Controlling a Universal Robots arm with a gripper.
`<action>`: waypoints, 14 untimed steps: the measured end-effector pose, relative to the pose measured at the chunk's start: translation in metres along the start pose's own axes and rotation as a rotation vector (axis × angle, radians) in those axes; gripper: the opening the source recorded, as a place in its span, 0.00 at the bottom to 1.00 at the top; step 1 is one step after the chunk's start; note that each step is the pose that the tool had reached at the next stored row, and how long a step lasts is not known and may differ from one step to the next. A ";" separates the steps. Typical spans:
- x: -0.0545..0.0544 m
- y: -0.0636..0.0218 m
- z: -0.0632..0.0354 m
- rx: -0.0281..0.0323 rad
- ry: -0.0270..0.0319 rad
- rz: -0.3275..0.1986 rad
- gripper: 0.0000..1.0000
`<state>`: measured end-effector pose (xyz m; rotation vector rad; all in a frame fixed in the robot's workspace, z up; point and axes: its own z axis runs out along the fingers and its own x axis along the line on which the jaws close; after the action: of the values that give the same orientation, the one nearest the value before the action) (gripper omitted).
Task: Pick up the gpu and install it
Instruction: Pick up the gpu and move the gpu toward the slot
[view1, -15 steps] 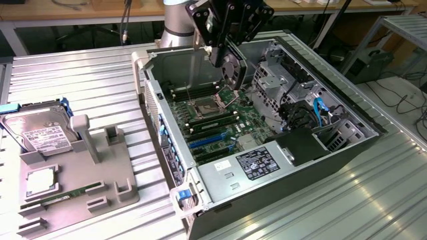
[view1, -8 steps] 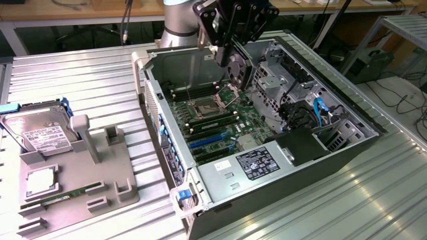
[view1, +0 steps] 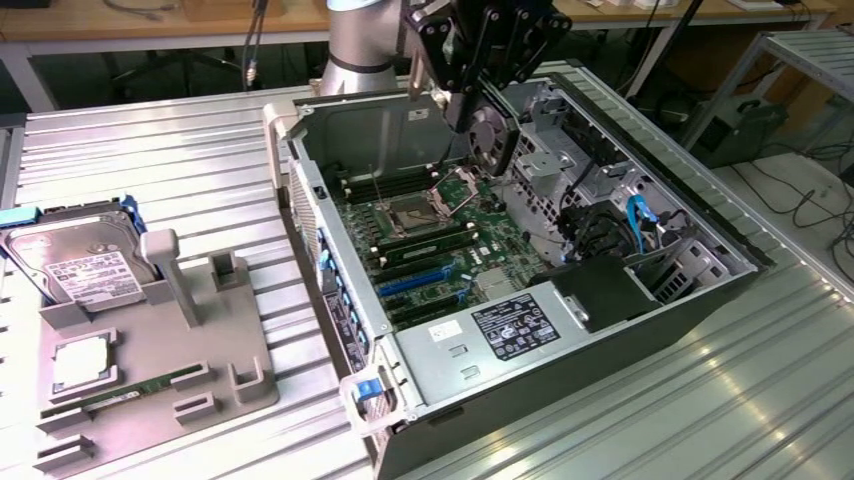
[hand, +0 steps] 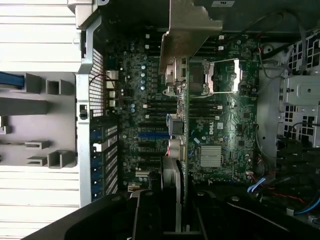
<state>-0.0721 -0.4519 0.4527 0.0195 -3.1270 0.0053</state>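
My gripper (view1: 467, 95) hangs over the far end of the open computer case (view1: 694, 300), shut on the gpu (view1: 487, 140). The card hangs upright below the fingers, with a round fan showing on its face. It is held above the motherboard (view1: 441, 240), clear of the board. In the wrist view the gpu (hand: 182, 125) is seen edge-on, with its silver end bracket (hand: 187, 30) at the far end, and the gripper (hand: 175, 205) grips it from both sides. Blue expansion slots (view1: 414, 280) (hand: 152, 135) lie on the board beside the card's line.
A grey fixture tray (view1: 200, 350) on the exterior view's left holds a hard drive (view1: 80, 265), a square chip (view1: 80, 360) and a RAM stick (view1: 127, 392). Inside the case are a power supply (view1: 507, 325) and drive cages with cables (view1: 627, 220). Everything rests on a ribbed metal table (view1: 721, 400).
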 end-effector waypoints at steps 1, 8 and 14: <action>-0.002 0.0000 0.0001 0.0000 0.0000 0.000 0.28; -0.015 -0.0002 0.0006 0.0001 0.0000 0.000 0.28; -0.028 -0.0003 0.0015 -0.0003 0.0000 0.000 0.28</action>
<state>-0.0445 -0.4518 0.4508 0.0196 -3.1269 0.0048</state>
